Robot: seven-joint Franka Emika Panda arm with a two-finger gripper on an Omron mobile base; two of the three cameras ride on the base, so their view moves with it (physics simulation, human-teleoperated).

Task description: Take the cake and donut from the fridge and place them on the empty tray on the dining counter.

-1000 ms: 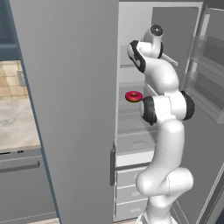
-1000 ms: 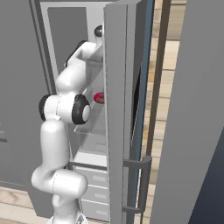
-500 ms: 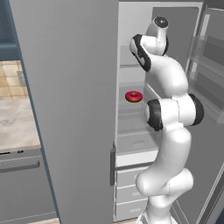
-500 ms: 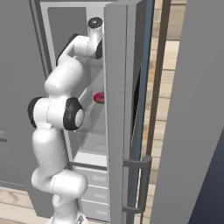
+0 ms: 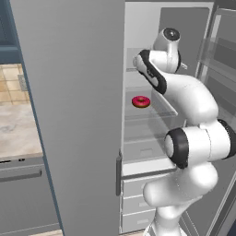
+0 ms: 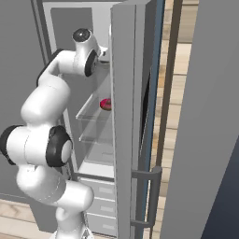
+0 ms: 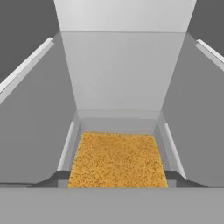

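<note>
Compared with a second ago, the white arm [image 5: 184, 92] is now drawn back toward the front of the open fridge [image 5: 73, 115]: its elbow has swung down and outward, the wrist has stayed near the top shelf, and the base cameras are showing the same fridge from the same spot, so the move is the arm's alone. The donut [image 5: 141, 102] is lying where it lay before, on the clear glass shelf [image 5: 156, 113] in the middle of the fridge compartment, just below and left of the forearm in the left base view; from the right base view the donut [image 6: 106, 104] is peeking out red-pink at the edge of the open door [image 6: 128, 116], resting on the same glass shelf [image 6: 91, 112]. In the hand view the cake [image 7: 117, 159] is filling the space between the two dark finger tips [image 7: 52, 178], its tan-orange speckled face sitting right at the bottom between them, with the pale back wall of the fridge [image 7: 122, 65] rising beyond. The gripper [image 7: 117, 181] is sitting closed around the cake, both tips pressing its left and right edges, and the piece is looking lifted clear of the shelf surface, though the exact gap beneath it cannot be told. Below the glass shelves, the grey drawers [image 5: 138, 193] of the fridge are sitting closed beside the robot's white base column
</note>
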